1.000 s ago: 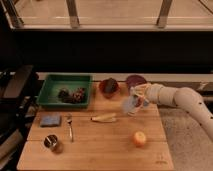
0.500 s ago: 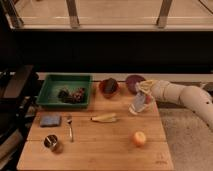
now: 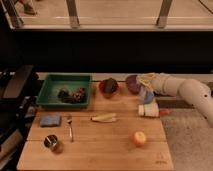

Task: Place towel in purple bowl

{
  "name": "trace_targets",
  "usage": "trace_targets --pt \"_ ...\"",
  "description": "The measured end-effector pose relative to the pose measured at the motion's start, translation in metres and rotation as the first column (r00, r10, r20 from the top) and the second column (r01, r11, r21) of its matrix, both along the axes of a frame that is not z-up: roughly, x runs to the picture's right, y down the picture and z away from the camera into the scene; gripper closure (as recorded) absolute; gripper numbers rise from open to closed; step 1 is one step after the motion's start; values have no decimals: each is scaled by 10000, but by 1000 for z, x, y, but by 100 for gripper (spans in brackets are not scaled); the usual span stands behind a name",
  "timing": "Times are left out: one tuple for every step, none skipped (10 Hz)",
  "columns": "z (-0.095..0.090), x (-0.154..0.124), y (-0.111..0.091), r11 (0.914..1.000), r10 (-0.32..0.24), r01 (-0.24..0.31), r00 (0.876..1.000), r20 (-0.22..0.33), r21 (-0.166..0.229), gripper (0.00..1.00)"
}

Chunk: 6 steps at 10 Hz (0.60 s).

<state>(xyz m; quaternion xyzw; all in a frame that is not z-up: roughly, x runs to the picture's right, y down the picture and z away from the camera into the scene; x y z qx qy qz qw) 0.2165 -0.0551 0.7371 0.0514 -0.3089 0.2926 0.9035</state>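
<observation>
The purple bowl (image 3: 132, 83) stands at the back of the wooden table (image 3: 95, 150), right of centre. My gripper (image 3: 145, 81) reaches in from the right and sits at the bowl's right rim. It is shut on the towel (image 3: 148, 104), a pale blue and white cloth. The towel hangs down from the gripper, to the right of and in front of the bowl. Its lower end is near the table top.
A red bowl (image 3: 109, 87) with something dark in it stands just left of the purple bowl. A green tray (image 3: 54, 98) holding dark items is at the back left. A blue sponge (image 3: 50, 120), a fork (image 3: 70, 128), a can (image 3: 51, 143), a yellowish object (image 3: 104, 118) and an orange (image 3: 139, 138) lie in front.
My gripper has moved up and a little to the right with the towel, by the purple bowl's right rim. The towel hangs further to the right.
</observation>
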Motion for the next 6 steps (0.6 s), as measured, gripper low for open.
trace_targets --pt "4 -3 -6 10000 35 -35 10000 53 16 98" --pt "7 -5 -10 10000 47 -47 10000 82 27 98" --pt "10 -9 -14 10000 28 -28 9999 103 22 98" --pt "13 -13 -19 10000 -2 1 9999 129 22 98" --pt "16 -16 -24 10000 -2 2 9999 137 23 98" --pt "21 -18 -30 10000 37 -37 9999 131 25 98"
